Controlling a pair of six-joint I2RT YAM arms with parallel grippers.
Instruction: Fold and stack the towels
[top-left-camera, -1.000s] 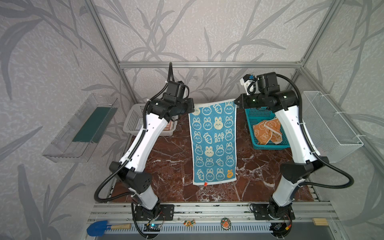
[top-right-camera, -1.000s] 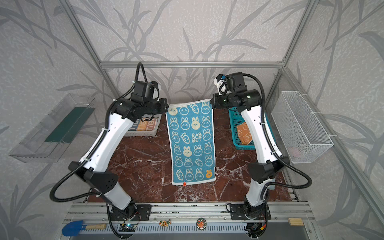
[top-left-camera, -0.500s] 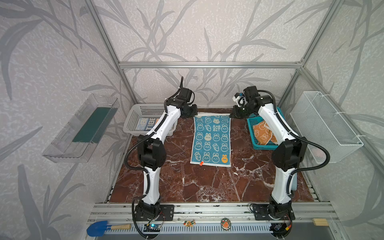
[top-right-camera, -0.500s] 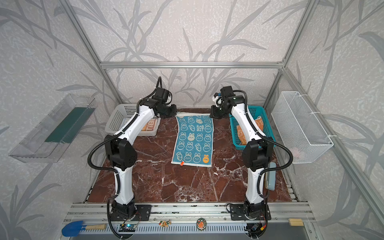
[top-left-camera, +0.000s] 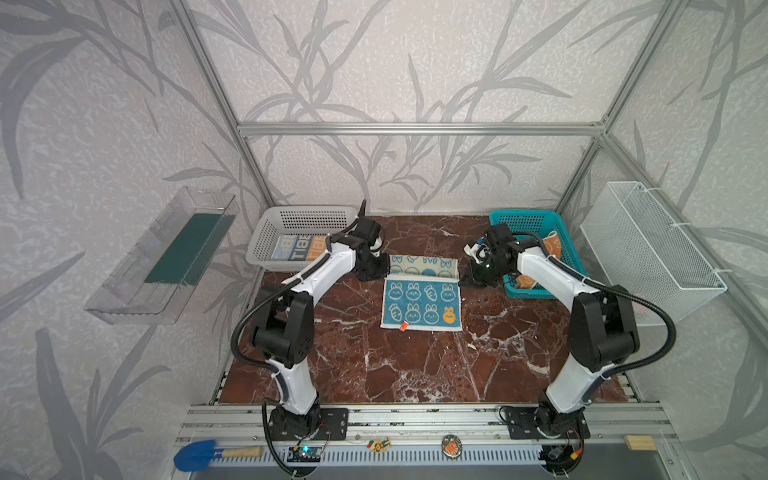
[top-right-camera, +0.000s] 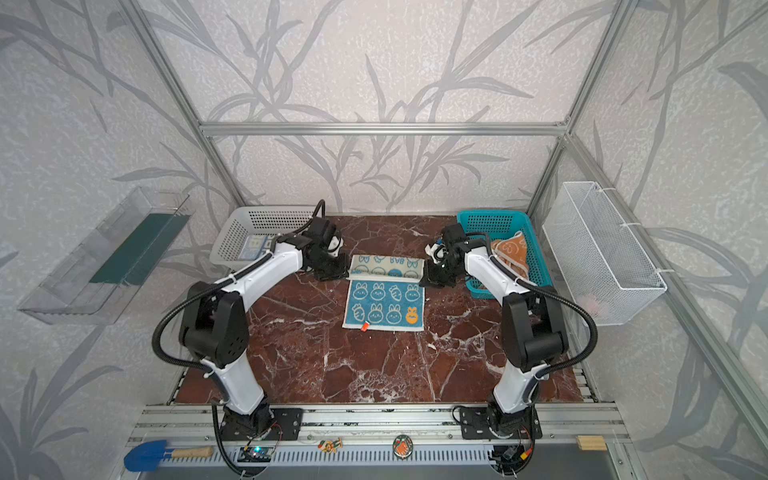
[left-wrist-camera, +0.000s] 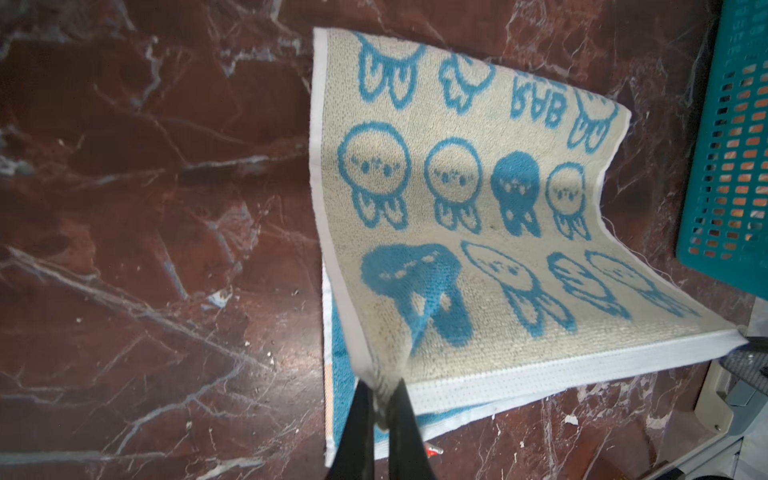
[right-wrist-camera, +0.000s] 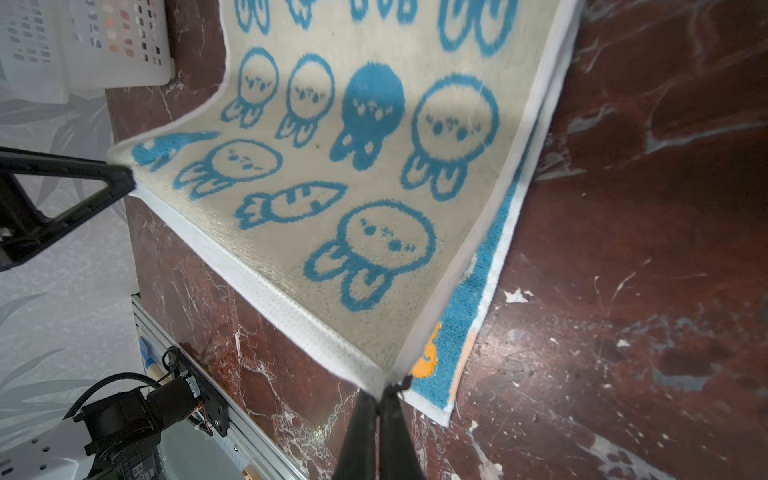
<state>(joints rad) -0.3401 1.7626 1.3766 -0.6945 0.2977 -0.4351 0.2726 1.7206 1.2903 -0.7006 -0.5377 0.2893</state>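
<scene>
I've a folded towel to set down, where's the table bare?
Bare marble: the wide front strip between the blue towel and the rail. Crowded at the back: left end effector and right end effector grip that towel between the white basket and teal basket.

White arm links (top-left-camera: 328, 266), black joints (top-left-camera: 286, 332), black corrugated cables (top-left-camera: 672, 334).

The counter (top-left-camera: 415, 365) is dark red stone with white lines. A white basket (top-left-camera: 307, 212) sits at its back left corner, a teal basket (top-left-camera: 525, 220) at the back right. A blue shovel (top-left-camera: 193, 456) lies in front.
</scene>
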